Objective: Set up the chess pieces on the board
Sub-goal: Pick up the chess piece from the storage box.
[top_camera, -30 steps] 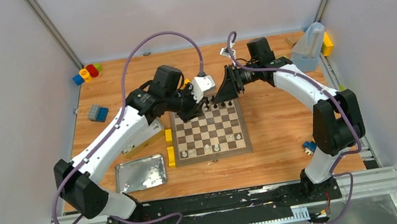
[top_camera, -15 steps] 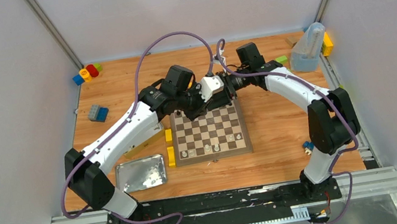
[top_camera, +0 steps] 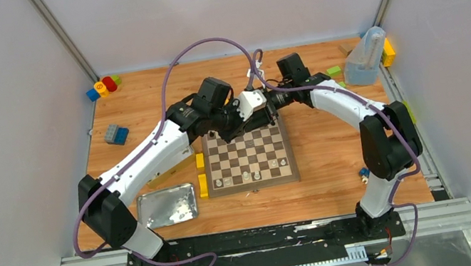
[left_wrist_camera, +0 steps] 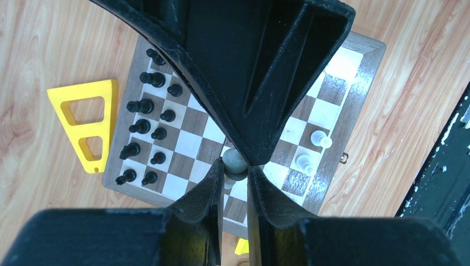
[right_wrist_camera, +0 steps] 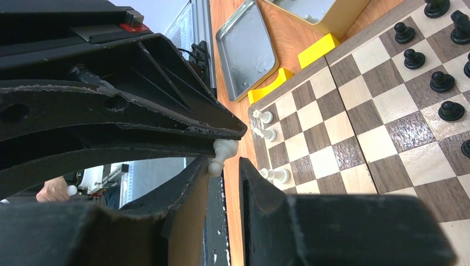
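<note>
The board [top_camera: 256,184] lies mid-table. Both grippers meet above its far edge. My left gripper [top_camera: 245,122] [left_wrist_camera: 235,169] is shut on a pale pawn [left_wrist_camera: 234,160], gripping its base so the head sticks out. My right gripper [top_camera: 265,110] [right_wrist_camera: 224,166] faces it with its fingers narrowly apart around that pawn [right_wrist_camera: 221,154]. The head touches one finger and a gap shows at the other. Black pieces [left_wrist_camera: 147,105] [right_wrist_camera: 442,81] stand in two rows at the far side. A few white pieces [top_camera: 247,174] [right_wrist_camera: 266,117] stand at the near side.
An open metal tin [top_camera: 167,206] lies left of the board, with a second tin [right_wrist_camera: 318,11] under the left arm. Yellow blocks [top_camera: 203,185] sit along the board's left edge and a yellow triangle [left_wrist_camera: 88,124] behind it. Toy blocks [top_camera: 103,86] lie far left, a plastic container [top_camera: 364,57] far right.
The left gripper came down a little over the board's far edge and the right gripper came down with it. The right fingers, wide open a second ago, now stand narrowly around the pawn.
</note>
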### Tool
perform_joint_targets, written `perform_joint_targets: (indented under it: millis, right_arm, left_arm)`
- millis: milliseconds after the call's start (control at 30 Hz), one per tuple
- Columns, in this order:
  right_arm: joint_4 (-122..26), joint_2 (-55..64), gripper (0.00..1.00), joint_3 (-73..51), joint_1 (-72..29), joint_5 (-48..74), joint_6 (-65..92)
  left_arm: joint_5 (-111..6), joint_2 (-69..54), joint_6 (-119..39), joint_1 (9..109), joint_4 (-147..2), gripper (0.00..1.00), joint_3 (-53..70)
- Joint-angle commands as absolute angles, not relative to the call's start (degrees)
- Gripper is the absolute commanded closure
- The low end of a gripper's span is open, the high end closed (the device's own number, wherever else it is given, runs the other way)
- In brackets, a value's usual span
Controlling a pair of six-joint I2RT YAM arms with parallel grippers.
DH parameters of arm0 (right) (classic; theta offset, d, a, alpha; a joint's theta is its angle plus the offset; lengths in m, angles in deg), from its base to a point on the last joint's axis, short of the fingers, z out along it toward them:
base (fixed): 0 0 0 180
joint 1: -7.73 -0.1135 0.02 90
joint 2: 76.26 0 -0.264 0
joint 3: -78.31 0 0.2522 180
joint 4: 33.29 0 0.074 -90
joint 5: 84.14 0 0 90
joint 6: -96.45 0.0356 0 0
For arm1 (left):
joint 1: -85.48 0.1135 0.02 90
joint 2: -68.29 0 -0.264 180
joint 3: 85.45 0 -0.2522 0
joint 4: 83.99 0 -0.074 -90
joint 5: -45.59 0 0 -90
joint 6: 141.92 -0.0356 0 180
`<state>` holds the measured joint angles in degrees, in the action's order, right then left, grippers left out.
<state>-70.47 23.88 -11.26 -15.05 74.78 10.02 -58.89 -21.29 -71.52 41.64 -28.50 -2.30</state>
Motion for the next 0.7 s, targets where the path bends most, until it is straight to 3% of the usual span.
perform_joint_targets:
  millis: [0, 300, 467, 667]
  right_arm:
    - [-69.44, 24.33, 0.75, -14.08, -15.51, 74.62, 9.79]
    - [-70.33, 25.02, 0.90, -14.91, -15.67, 74.24, 8.90]
    - [-72.18, 24.37, 1.00, -15.11, -15.69, 71.78, 6.91]
    - [-73.49, 23.12, 1.00, -14.23, -15.19, 70.73, 4.57]
  left_arm:
    - [-60.03, -21.41, -70.99, 40.77, -29.20, 0.81, -4.16]
    - [-60.24, -22.26, -71.33, 40.39, -28.78, 0.80, -4.53]
    - [-60.18, -22.16, -71.49, 40.39, -28.53, 0.73, -4.14]
    - [-60.08, -22.07, -71.82, 40.36, -28.23, 0.68, -4.04]
